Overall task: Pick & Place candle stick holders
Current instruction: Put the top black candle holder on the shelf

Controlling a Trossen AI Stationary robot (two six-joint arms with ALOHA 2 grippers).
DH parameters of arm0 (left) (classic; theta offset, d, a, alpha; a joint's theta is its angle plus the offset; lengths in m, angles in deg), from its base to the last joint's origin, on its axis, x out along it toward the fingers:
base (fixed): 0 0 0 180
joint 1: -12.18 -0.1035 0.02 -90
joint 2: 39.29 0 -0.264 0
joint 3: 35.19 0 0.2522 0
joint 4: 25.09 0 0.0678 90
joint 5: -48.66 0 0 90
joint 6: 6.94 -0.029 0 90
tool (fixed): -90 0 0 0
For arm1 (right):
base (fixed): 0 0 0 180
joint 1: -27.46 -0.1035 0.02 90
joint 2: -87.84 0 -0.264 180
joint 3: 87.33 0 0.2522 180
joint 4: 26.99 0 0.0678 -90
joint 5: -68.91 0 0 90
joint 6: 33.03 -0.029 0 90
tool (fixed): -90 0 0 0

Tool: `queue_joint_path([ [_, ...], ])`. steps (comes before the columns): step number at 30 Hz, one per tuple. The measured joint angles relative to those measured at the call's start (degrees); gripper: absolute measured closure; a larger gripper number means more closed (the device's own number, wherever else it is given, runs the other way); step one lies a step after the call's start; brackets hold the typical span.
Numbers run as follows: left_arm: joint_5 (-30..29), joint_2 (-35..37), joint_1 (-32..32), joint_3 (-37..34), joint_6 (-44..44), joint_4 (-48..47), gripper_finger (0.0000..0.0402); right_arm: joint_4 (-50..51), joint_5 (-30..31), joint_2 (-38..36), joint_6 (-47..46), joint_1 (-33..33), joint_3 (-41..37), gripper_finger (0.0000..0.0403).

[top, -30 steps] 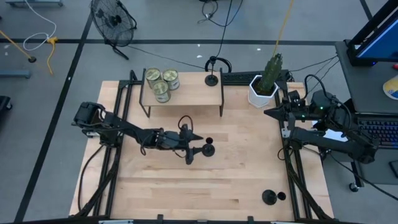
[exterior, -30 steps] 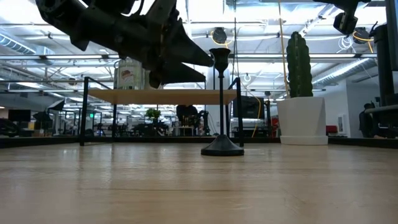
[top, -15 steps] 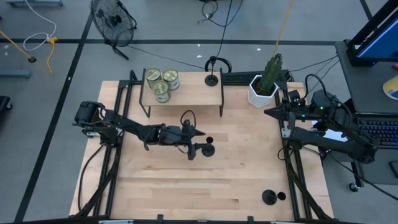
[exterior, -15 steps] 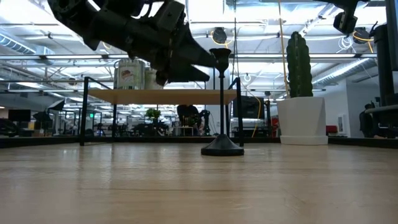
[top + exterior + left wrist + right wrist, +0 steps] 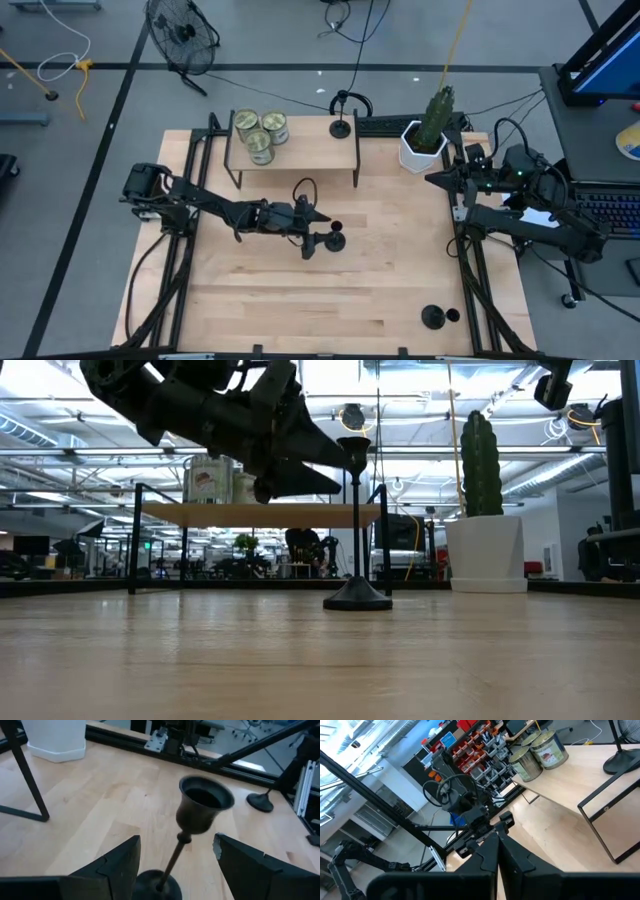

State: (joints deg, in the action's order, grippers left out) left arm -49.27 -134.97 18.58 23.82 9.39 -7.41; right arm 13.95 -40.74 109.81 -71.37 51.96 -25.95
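While between open left jaws, candle stick holder (image 5: 200,815) upright.

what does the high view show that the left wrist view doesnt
Only the high view shows the shelf with three jars and a candle stick holder on it, the cactus, and the right gripper parked at the table's right edge. Only the left wrist view shows the center holder's cup open and empty, between the left gripper's spread fingers. Both show the center holder and the holder near the front right corner.
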Motion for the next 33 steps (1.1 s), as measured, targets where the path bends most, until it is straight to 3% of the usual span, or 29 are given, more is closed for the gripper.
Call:
queue_joint_path([
  [13,-0.61,-4.3,-0.11,3.66,-2.03,2.32,0.0099,0.02,0.02,0.0,-1.06,0.02,0.0,0.0403],
  [20,-0.59,-7.48,-0.39,7.31,-2.44,0.83,0.0098,0.02,0.01,0.0,-1.14,0.02,0.0,0.0403],
  [33,-0.59,-4.28,-0.33,7.71,-0.13,-5.05,0.0115,0.07,-0.12,-0.01,-1.53,-0.01,0.0,0.0403],
])
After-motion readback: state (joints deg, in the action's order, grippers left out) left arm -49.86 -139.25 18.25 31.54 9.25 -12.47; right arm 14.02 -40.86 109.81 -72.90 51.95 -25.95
